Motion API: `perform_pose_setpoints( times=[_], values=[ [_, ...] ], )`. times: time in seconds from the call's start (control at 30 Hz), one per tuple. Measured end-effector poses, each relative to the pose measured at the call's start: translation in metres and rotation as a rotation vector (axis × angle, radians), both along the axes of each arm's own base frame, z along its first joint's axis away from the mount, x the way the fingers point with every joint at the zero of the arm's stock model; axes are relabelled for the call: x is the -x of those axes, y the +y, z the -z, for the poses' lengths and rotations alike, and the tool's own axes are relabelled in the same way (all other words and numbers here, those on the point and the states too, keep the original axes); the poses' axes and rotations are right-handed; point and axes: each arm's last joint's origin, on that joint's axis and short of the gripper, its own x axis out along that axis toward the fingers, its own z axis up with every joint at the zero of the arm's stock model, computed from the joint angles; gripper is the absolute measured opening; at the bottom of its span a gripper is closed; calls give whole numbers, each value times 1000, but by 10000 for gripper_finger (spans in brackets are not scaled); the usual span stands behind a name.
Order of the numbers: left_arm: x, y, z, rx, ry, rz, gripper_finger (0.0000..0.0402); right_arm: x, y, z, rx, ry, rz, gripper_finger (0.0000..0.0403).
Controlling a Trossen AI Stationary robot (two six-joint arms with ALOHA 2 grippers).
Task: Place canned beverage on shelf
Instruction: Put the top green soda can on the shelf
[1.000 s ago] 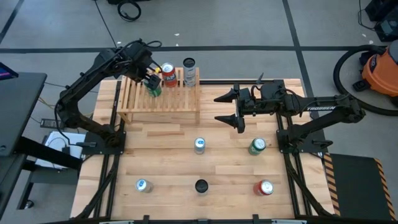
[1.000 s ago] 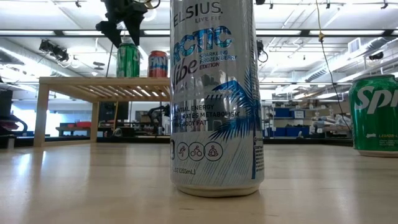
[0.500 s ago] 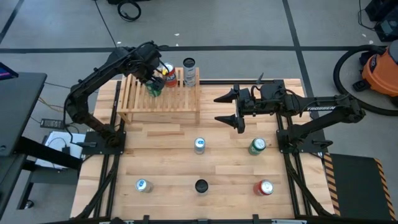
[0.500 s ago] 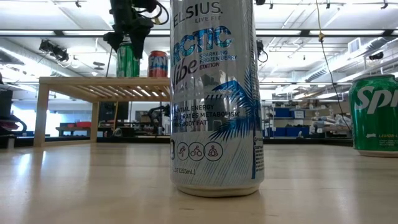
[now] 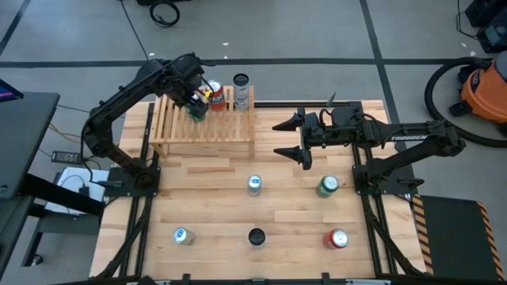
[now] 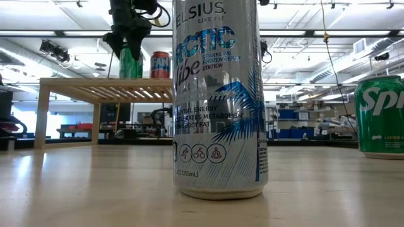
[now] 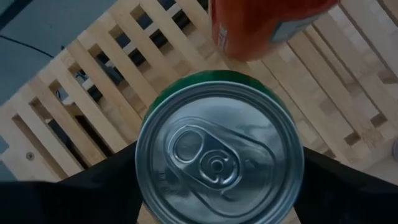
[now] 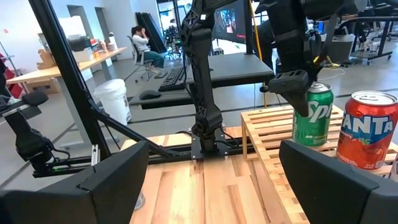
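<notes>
A: Left gripper (image 5: 196,101) status?

B: Over the shelf (image 5: 204,127), at the green can (image 5: 196,112). Its jaws sit on either side of that can; left wrist view shows the lid between the two dark fingers (image 7: 74,186). Can't tell if they pinch it or just bracket it.

A: Where's the can?

B: Upright on the shelf slats, toward the 11 o'clock part of the counter (image 5: 206,190). The red can (image 5: 215,95) is just beside it on the shelf, and a silver can (image 5: 241,89) further along the same row, at the shelf's far edge.

A: Right gripper (image 5: 295,136)?

B: Waiting over the counter near 1 o'clock, off the shelf's end, jaws spread, nothing in them.

A: Rest of the counter?

B: Five cans standing loose. Blue-and-white one (image 5: 253,184) near centre, green one (image 5: 328,186) toward 3 o'clock, and along the near edge a blue-top one (image 5: 181,235) at 7, a dark one (image 5: 256,236) at 6 and a red one (image 5: 336,238) at 5. All well apart from each other.
</notes>
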Motion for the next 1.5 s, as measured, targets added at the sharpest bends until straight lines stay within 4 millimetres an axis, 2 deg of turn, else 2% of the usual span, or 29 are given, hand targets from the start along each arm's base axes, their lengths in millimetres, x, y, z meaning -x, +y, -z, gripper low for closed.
perform_pose_setpoints(
  times=[0.43, 1.03, 1.5],
  values=[
    [3, -1, 0, 9, 43, 98, 311, 0, 0, 3, -12, 36, 1, 372],
    [4, -3, 0, -42, 179, 649, 316, 0, 1, 4, -13, 42, -3, 372],
    [4, -2, 0, -94, 253, 941, 318, 1, 1, 7, -58, 79, 2, 372]
  ],
)
